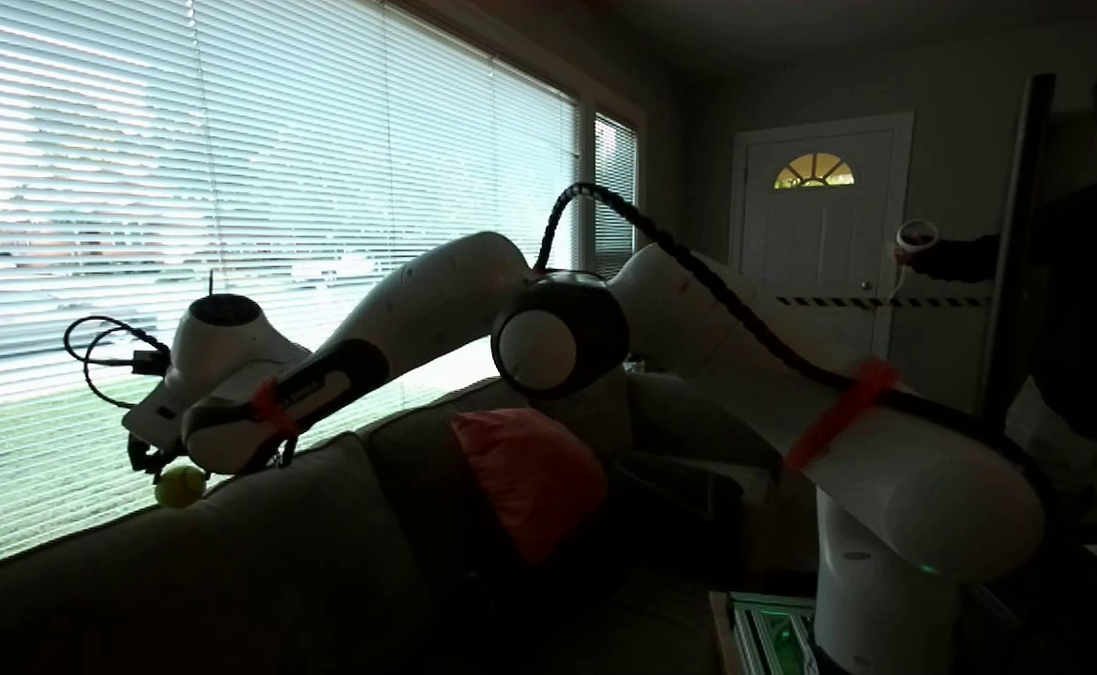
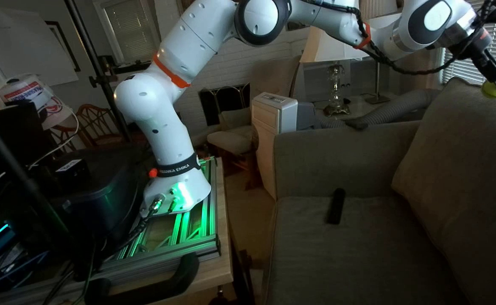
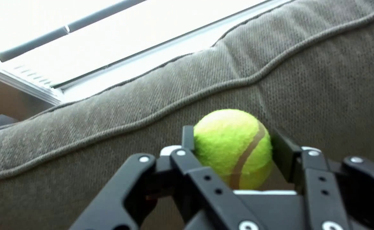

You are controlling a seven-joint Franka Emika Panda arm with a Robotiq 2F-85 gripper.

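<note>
Far left in an exterior view, before bright window blinds (image 1: 277, 141), a round yellow-green tennis ball (image 1: 180, 487), with no long axis, lies within the grasp of the robot's hand (image 3: 233, 145), which the wrist view shows clamped on its two sides. Below and rightward runs a grey-brown sofa (image 1: 277, 544), the ball near its back's top edge, contact unclear; then a red cushion (image 1: 534, 478), a white door (image 1: 820, 239) and a person (image 1: 1092, 319).

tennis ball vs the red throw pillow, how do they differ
The tennis ball is yellow-green, the throw pillow red. The ball is small and round, the pillow far larger. The ball is gripped by the end effector; the pillow leans on the sofa. Both contrast with its drab colour.
</note>
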